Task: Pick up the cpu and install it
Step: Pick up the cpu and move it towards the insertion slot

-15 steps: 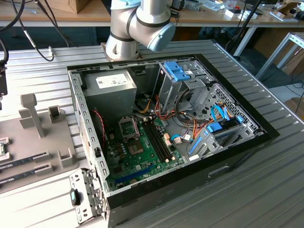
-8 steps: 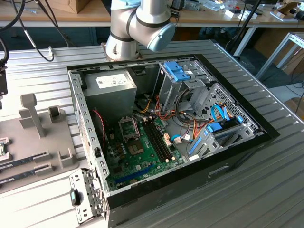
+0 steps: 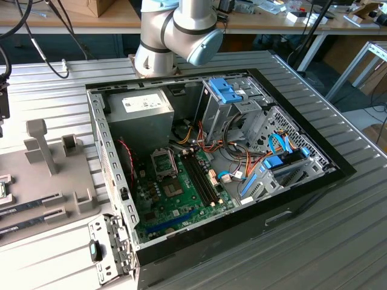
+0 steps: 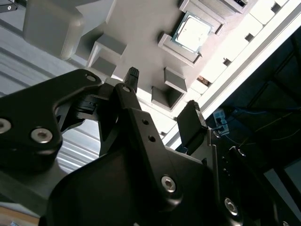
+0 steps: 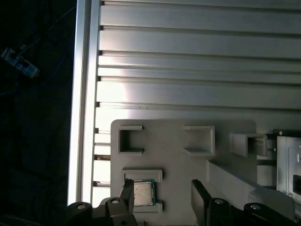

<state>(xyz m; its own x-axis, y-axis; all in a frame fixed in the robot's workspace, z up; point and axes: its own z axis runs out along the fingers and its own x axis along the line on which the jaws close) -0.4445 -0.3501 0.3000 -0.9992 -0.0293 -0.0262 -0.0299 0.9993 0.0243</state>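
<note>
- Gripper (image 5: 162,201): we are seeing its fingers partly open, gripping nothing.
- Cpu (image 5: 142,193): we are finding it lying flat in a recess of the gray tray (image 5: 164,160), near the gripper.

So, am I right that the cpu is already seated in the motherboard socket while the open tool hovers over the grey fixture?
Not quite. The cpu is not in the socket; it lies in a recess of the grey fixture, as the first wrist view shows. The rest holds: the tool is open and hovers over that fixture.
</note>
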